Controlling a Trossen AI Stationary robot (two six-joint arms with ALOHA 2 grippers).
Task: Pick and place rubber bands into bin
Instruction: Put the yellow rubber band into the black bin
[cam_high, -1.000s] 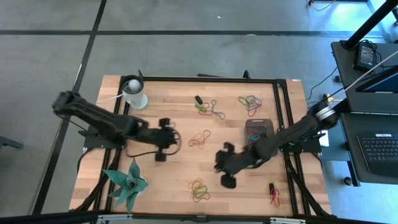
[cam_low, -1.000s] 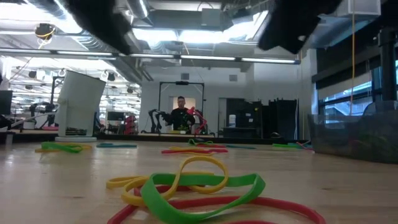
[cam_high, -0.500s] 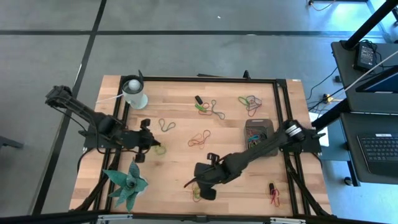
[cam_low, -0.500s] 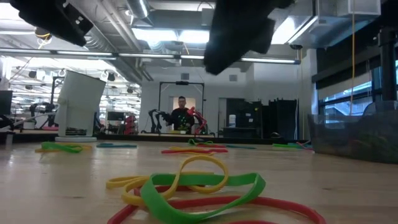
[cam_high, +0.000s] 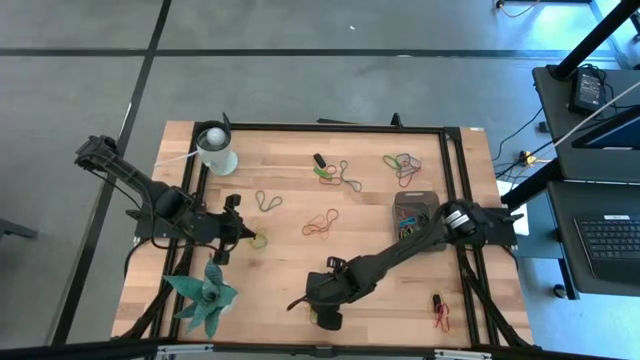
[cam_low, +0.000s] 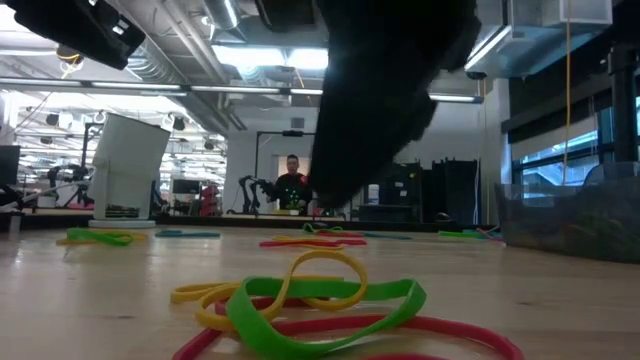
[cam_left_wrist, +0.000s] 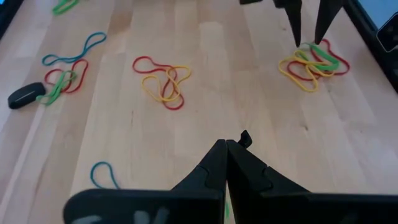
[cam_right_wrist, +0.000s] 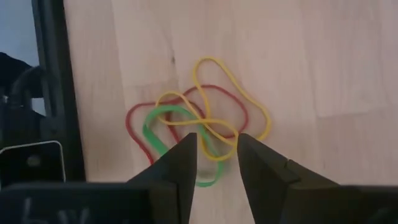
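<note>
The right gripper hangs over a tangle of thin red, green and yellow rubber bands near the front edge of the pale wooden table. Its two dark fingers stand a narrow gap apart with the overlapping loops showing between the tips; nothing is held. In the left wrist view the same fingers point down onto that cluster. From table height the cluster lies flat in front of the dark mass of the arm.

The small dark grey rectangular bin sits well behind this gripper, toward the right side of the table beside the right arm's forearm. It holds a few coloured bands, red and green among them.

The left gripper waits on the left half of the table, its fingers pressed together with nothing between them, a green loop just beyond its tip. Farther ahead of it lies a red and yellow pair of bands. A white round cup stands at the far left corner; a white ball sits in it. A green star-shaped plant sits near the front left.
</note>
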